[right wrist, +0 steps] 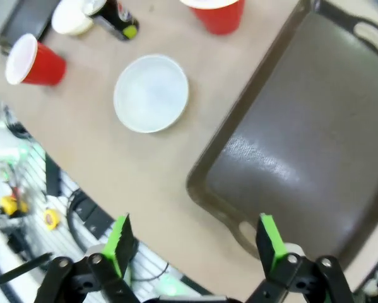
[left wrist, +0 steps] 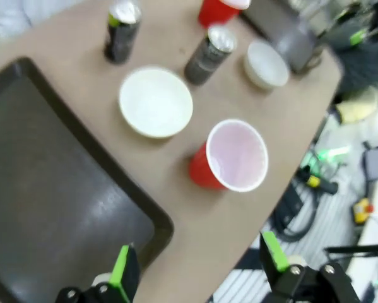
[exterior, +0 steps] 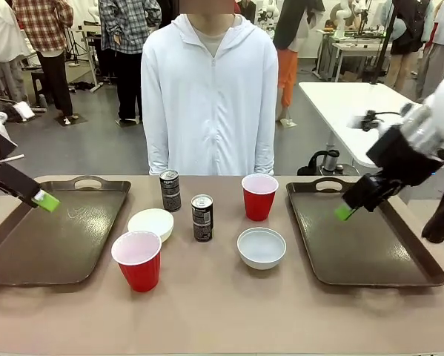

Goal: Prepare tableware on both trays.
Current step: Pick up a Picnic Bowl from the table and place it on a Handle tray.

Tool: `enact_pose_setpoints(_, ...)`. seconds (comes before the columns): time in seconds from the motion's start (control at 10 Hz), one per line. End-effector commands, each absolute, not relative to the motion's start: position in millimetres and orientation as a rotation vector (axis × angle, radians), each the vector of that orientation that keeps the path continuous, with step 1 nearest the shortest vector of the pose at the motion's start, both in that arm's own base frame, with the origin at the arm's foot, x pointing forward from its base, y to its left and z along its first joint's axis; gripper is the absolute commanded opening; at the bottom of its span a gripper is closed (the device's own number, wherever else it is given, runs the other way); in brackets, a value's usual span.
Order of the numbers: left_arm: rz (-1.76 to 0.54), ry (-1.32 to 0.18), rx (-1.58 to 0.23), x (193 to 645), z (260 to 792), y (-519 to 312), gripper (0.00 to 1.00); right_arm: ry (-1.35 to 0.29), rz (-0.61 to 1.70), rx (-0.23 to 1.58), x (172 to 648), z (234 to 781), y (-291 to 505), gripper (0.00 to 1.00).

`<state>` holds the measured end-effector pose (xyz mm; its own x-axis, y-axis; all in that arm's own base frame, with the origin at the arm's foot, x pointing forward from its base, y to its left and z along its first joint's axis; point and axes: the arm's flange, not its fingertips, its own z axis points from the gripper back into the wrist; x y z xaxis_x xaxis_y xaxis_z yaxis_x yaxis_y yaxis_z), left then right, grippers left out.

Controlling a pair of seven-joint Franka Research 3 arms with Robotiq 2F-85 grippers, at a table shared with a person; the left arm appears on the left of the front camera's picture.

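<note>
Two dark brown trays lie on the table, the left tray [exterior: 29, 252] and the right tray [exterior: 370, 252], both bare. Between them stand two dark cans [exterior: 170, 190] [exterior: 201, 218], two red cups [exterior: 138, 260] [exterior: 259, 196], a white bowl [exterior: 151, 223] and a pale grey-blue bowl [exterior: 262, 247]. My left gripper [exterior: 47, 200] hovers open above the left tray [left wrist: 43, 189]; its wrist view holds the near red cup [left wrist: 230, 158] and white bowl [left wrist: 155, 101]. My right gripper [exterior: 345, 212] hovers open over the right tray [right wrist: 302, 151], with the grey-blue bowl [right wrist: 151, 93] beside it.
A person in a white hooded jacket [exterior: 209, 96] stands at the far edge, hands out of sight. Bare table surface [exterior: 222, 311] runs along the near edge. A white table [exterior: 348, 104] stands behind on the right.
</note>
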<state>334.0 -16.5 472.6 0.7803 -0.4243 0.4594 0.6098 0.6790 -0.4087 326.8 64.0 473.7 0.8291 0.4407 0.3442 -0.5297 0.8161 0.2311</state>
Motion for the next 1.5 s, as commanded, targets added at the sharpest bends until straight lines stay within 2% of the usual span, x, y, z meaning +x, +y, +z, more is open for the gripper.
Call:
enact_pose_setpoints(0.0,-0.512,-0.402,-0.796,363.5,467.2,22.5,1.0,-0.31,0.449,0.51,314.9,419.2,13.6,1.0)
enact_pose_setpoints(0.2,-0.394,-0.432,-0.932,374.1,463.3,77.9,1.0,-0.364,0.354,0.699,306.5,411.3,-41.5,1.0)
enact_pose_setpoints(0.5,-0.294,-0.438,-0.981,367.5,456.3,147.9,1.0,-0.45,0.283,0.848,272.3,409.5,-104.5,1.0)
enact_pose_setpoints(0.9,-0.241,-0.443,-0.995,354.3,445.3,180.4,1.0,-0.501,0.232,0.886,245.0,417.6,-134.4,1.0)
enact_pose_setpoints(1.2,-0.225,-0.411,-0.978,351.9,444.1,182.8,1.0,-0.506,0.3,0.886,250.7,421.3,-126.5,1.0)
enact_pose_setpoints(1.3,-0.225,-0.411,-0.978,351.9,444.1,182.8,1.0,-0.469,0.226,0.869,260.9,432.9,-159.8,1.0)
enact_pose_setpoints(1.4,-0.225,-0.411,-0.978,351.9,444.1,182.8,1.0,-0.469,0.226,0.869,260.9,432.9,-159.8,1.0)
